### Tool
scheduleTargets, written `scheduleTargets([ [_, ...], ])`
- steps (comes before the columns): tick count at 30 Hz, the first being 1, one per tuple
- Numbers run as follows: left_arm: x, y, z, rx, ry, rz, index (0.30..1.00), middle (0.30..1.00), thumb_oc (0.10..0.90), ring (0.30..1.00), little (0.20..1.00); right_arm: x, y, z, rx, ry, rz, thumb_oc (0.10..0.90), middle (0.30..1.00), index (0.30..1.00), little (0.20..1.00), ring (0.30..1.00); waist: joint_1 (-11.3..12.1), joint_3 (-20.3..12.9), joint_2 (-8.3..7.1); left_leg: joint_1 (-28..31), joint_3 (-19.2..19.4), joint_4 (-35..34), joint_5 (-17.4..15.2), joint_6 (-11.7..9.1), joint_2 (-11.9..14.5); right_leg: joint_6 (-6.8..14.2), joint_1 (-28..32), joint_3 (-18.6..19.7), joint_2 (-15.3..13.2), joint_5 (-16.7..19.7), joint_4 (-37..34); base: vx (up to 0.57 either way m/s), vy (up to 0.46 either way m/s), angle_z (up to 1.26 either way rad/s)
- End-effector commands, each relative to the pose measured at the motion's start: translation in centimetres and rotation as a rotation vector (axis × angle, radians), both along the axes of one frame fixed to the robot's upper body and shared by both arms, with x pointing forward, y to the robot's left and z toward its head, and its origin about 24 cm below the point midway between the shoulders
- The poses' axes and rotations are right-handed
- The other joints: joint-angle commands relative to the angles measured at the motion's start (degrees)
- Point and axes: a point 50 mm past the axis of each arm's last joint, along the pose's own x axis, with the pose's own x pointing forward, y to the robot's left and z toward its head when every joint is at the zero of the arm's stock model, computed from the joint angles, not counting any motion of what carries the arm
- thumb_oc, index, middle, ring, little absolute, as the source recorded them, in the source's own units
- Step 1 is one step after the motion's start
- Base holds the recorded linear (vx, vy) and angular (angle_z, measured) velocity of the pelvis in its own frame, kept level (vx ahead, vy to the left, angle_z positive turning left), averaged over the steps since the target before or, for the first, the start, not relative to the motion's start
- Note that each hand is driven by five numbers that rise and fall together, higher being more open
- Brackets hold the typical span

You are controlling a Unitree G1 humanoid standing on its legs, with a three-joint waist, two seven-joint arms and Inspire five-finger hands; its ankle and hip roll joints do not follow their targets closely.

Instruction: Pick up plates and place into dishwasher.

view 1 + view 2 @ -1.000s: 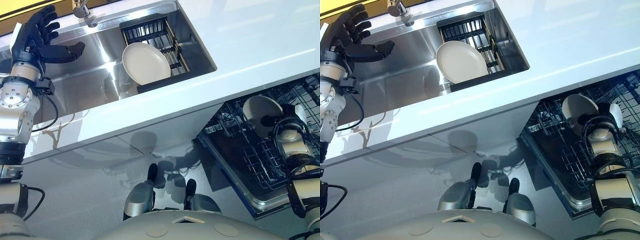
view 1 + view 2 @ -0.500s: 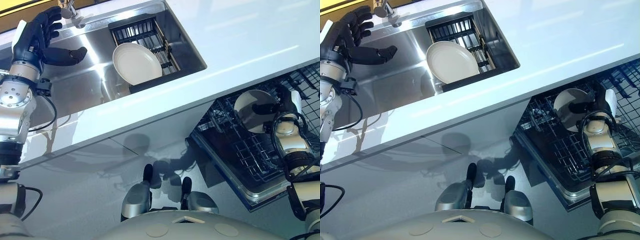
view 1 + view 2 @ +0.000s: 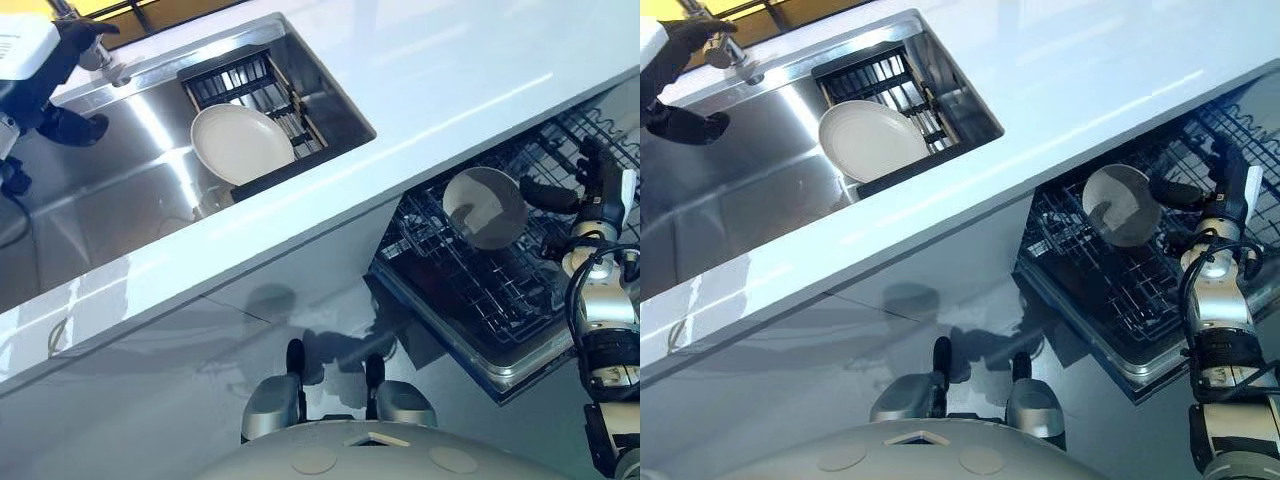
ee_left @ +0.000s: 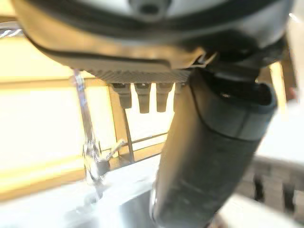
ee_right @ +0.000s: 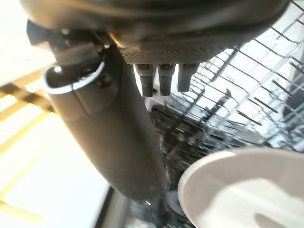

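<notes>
A white plate stands on edge in the pulled-out lower dishwasher rack. My right hand is just to its right, open, with the thumb pointing toward the plate's rim but apart from it. The right wrist view has the same plate beyond the thumb, with the rack's wire tines around it. A second white plate leans in the black drying rack inside the steel sink. My left hand hovers open over the sink's far left, near the faucet.
The white countertop runs between the sink and the dishwasher and overhangs the rack's back part. Upright wire tines stand all around the plate in the dishwasher rack. The faucet rises close beyond my left hand.
My right hand has let go of the plate in the dishwasher rack and drawn back to the right. The whole picture has shifted, so the camera moved.
</notes>
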Motion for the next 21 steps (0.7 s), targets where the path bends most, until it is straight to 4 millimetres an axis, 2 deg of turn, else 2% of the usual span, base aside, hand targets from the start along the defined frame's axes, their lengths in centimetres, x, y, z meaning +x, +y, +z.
scheduleTargets([
  [1,-1.5,1.6,3.9,0.166,-0.166,0.08,0.9,0.9,0.8,0.9,0.9,-0.5,0.4,5.4,-0.093,-0.267,0.08,0.8,0.9,0.9,0.9,0.9,-0.8,-11.4,2.18,2.3,4.5,0.3,-7.7,1.1,-3.6,2.6,-3.9,-1.5,3.2,-5.8,7.6,-0.05,0.064,-0.17],
  [8,-1.1,0.2,3.2,0.294,-0.121,0.056,0.9,0.9,0.8,0.9,0.9,-0.2,3.1,6.4,-0.006,-0.375,0.212,0.8,0.9,0.9,0.9,0.9,-1.7,-12.0,1.95,2.3,5.5,0.2,-7.8,1.5,-3.8,3.0,-4.5,-0.9,3.4,-5.4,7.8,-0.04,0.059,-0.12],
  [21,1.2,-1.6,-1.6,0.369,0.141,0.076,0.9,0.9,0.8,0.9,0.9,0.8,7.4,7.5,-0.01,-0.45,0.366,0.8,0.9,0.9,0.9,0.9,-3.3,-12.1,1.55,2.4,7.2,0.1,-8.1,2.3,-4.3,3.8,-5.6,-0.8,3.4,-4.9,8.5,-0.02,0.04,-0.15],
])
